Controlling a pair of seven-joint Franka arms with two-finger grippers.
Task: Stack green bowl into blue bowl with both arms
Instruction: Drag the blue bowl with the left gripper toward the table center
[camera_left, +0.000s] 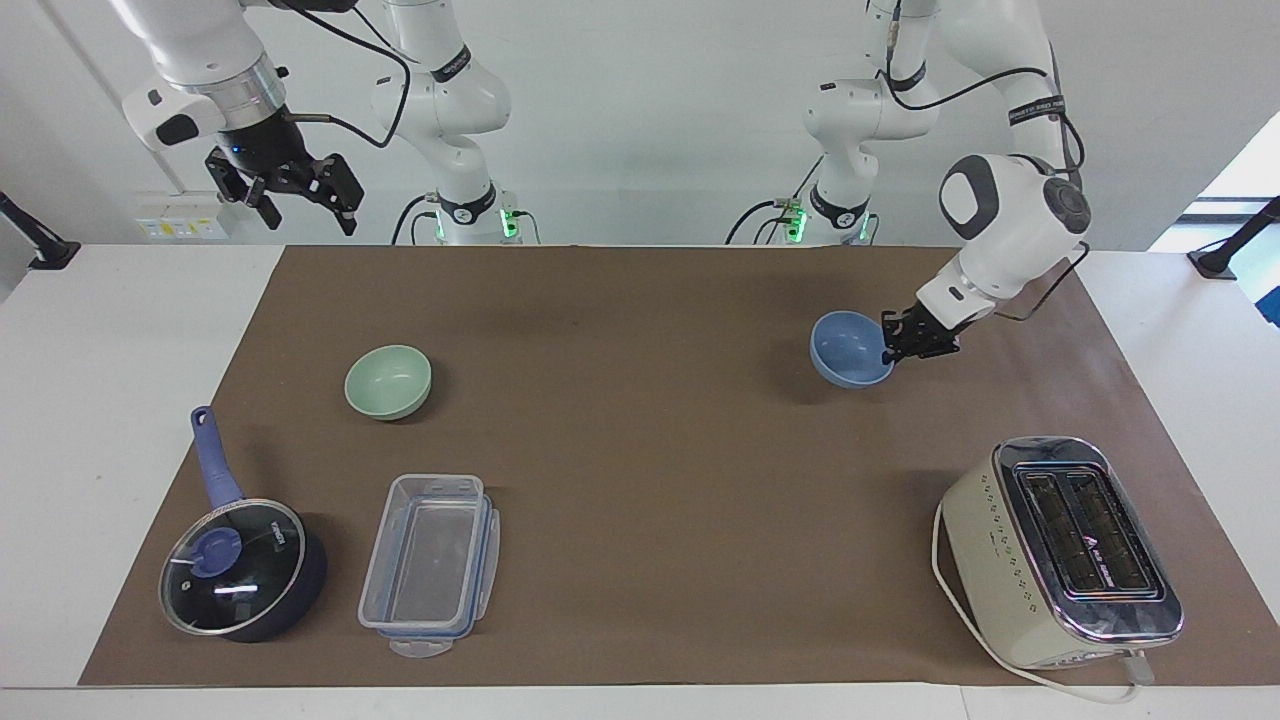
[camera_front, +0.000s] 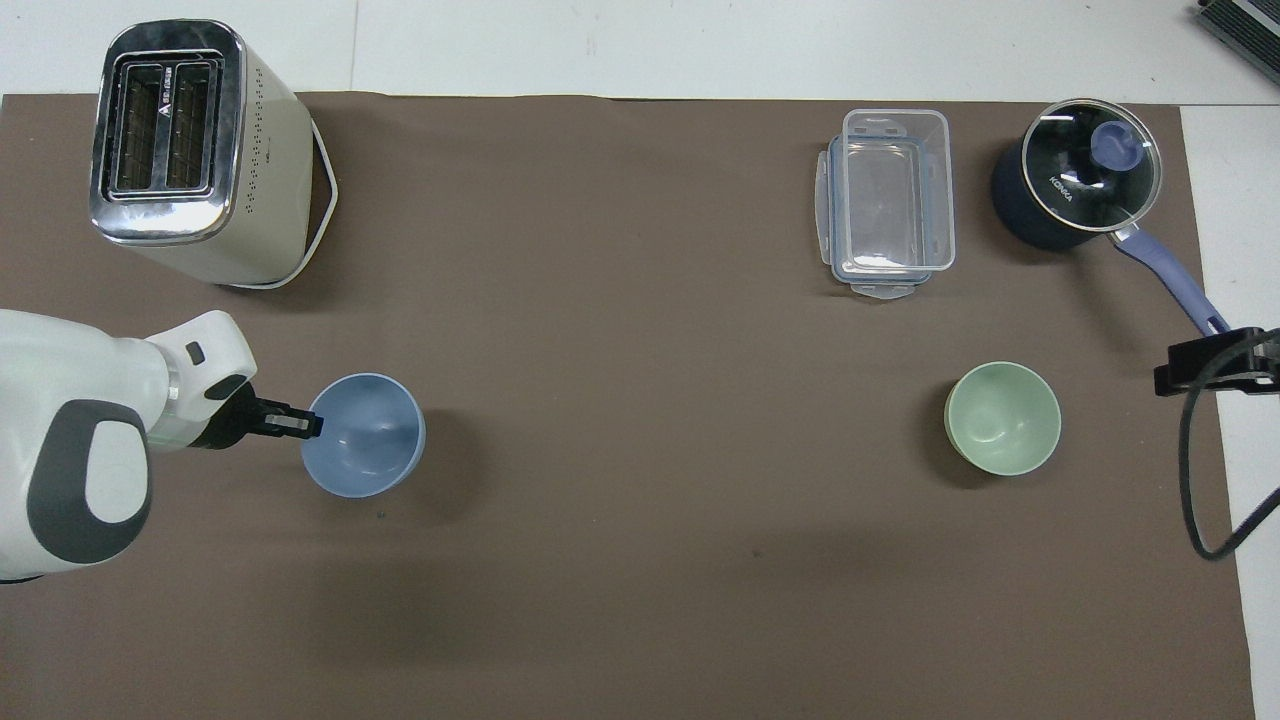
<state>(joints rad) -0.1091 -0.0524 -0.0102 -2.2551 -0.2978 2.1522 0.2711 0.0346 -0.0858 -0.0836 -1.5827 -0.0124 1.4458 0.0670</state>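
**Blue bowl lifted by its rim, green bowl on the mat**

We see the left gripper (camera_left: 893, 352) clamped on the rim of the blue bowl (camera_left: 848, 350), holding it tilted and clear of the brown mat (camera_left: 640, 300), with the bowl's shadow on the mat beneath it. It hangs over the left arm's half of the mat, over a spot nearer to the robots than the toaster (camera_left: 1060, 550). The green bowl (camera_left: 388, 381) sits upright on the mat toward the right arm's end, well apart from the blue bowl and nearer to the robots than the clear container (camera_left: 430, 562) and the lidded saucepan (camera_left: 240, 565). The right gripper (camera_left: 290, 195) waits high over its end of the table, fingers spread and holding nothing.
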